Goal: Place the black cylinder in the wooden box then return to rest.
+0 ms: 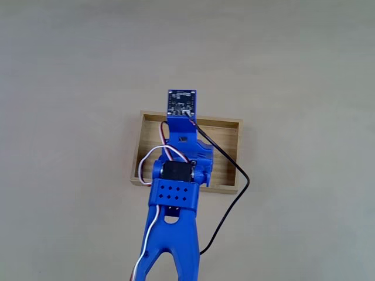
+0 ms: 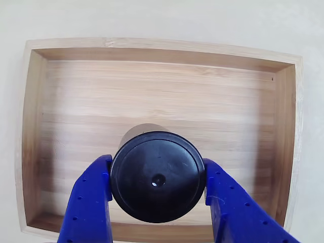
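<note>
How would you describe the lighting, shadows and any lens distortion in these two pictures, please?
Fixed view: soft, even, slightly hazy light, no glare; the arm covers much of the box. Other view: sharper, the box's walls bow outward, suggesting a wide lens; a faint sheen on the cylinder between the end effector's fingers, and a soft shadow behind it.

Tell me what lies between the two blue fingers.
In the other view, the black cylinder sits between the fingers, touching both, above the floor of the wooden box. Nothing else lies there.
</note>
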